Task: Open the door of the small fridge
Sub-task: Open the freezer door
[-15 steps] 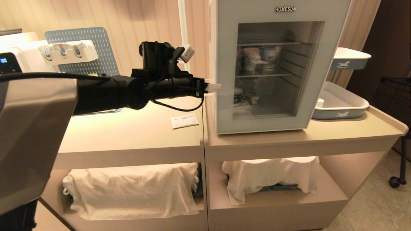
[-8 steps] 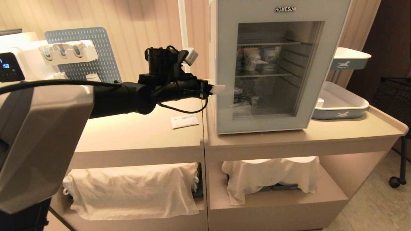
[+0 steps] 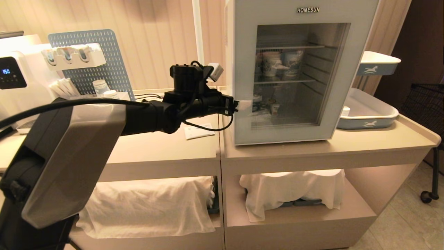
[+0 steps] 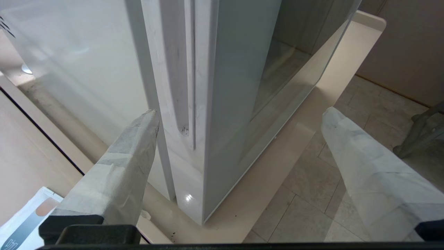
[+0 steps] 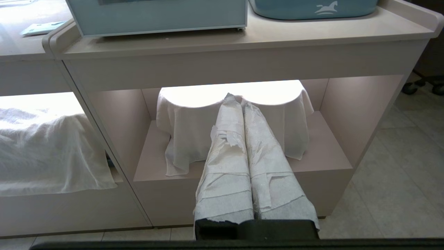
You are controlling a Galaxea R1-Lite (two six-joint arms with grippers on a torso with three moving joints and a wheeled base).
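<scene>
Warm, dim indoor light; bright glow under the beige wooden bench [image 3: 284,156] whitens the draped white cloth [image 5: 229,100].

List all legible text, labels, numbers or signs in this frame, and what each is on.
"HOMESUN": on the top frame of the door of the small fridge.
"150": on the black display of the white dispenser.
Paper slip on the counter: print too small to read.
Paper cups inside: patterned, no readable text.
Trays: a horse emblem, no words.
</scene>
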